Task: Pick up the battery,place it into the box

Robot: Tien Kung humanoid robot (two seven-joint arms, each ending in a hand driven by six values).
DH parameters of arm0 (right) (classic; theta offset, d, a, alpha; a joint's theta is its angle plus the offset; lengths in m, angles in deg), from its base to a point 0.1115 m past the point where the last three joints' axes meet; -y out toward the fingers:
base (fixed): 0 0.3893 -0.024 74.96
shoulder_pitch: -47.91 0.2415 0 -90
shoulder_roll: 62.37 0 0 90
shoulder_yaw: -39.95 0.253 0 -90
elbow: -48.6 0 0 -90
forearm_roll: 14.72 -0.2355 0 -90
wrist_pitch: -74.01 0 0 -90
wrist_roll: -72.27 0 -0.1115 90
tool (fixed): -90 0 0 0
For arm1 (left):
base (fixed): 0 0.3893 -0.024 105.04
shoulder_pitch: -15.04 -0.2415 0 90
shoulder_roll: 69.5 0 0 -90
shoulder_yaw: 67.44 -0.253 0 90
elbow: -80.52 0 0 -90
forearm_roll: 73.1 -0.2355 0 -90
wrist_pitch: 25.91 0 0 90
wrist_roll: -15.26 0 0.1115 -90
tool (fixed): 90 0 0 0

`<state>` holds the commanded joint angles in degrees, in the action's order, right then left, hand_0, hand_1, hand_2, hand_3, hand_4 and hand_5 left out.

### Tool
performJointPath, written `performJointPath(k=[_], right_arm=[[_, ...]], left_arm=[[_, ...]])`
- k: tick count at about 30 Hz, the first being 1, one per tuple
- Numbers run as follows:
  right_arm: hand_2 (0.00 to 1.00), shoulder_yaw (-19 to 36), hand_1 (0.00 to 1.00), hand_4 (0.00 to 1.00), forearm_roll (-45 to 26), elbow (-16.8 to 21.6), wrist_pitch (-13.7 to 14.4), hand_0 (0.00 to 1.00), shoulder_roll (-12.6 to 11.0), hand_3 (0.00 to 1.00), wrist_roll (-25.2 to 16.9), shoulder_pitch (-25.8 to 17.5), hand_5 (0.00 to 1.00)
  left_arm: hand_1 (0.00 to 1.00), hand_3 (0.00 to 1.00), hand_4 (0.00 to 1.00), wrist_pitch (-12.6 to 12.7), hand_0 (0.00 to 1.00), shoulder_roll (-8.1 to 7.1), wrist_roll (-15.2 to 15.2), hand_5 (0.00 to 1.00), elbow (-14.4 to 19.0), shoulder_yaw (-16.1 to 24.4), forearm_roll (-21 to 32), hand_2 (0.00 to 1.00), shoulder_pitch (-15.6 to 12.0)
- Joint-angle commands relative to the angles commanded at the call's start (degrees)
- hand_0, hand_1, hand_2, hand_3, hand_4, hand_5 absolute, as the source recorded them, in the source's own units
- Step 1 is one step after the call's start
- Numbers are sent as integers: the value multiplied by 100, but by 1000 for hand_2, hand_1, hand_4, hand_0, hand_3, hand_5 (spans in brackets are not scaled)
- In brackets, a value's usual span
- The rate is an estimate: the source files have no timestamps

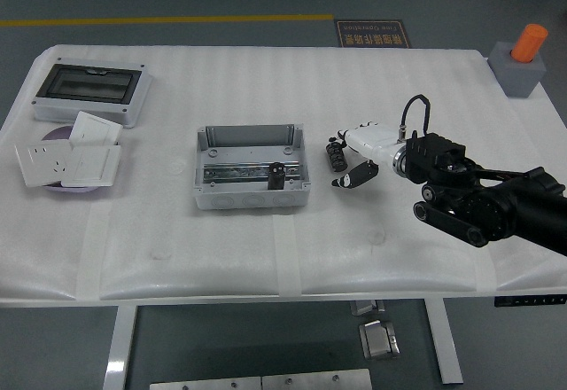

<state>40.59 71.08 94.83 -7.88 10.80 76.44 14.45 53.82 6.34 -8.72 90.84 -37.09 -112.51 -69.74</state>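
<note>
A small black battery [335, 152] lies on the white table [177, 222], just right of the open grey box [252, 135]. Another black cylindrical part [277, 175] sits inside the box near its right front. My right hand [342, 159], white with dark fingertips, reaches in from the right. It straddles the battery, with the fingers [337, 138] on its far side and the thumb [353, 177] on its near side. The fingers are still spread and do not clamp the battery. The left arm is out of view.
A grey enclosure with a dark window [89, 91] stands at the back left. White switch plates on a purple disc [66, 161] lie at the left. A grey block with an orange cylinder [523, 58] stands at the back right corner.
</note>
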Motion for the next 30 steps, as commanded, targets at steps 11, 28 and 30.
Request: performJointPath(k=[11, 28, 30], right_arm=[[748, 49, 712, 801, 140, -82, -50, 941, 2, 836, -17, -18, 436], [728, 161, 695, 731, 368, -170, 41, 916, 34, 792, -74, -77, 414], [711, 168, 681, 551, 391, -171, 54, 890, 32, 732, -77, -88, 314]], left_arm=[[646, 537, 524, 10, 580, 5, 31, 391, 0, -46, 26, 467, 7], [645, 538, 524, 53, 579, 8, 125, 398, 0, -232, 186, 468, 21], [644, 538, 524, 58, 580, 8, 131, 401, 0, -241, 196, 468, 20]])
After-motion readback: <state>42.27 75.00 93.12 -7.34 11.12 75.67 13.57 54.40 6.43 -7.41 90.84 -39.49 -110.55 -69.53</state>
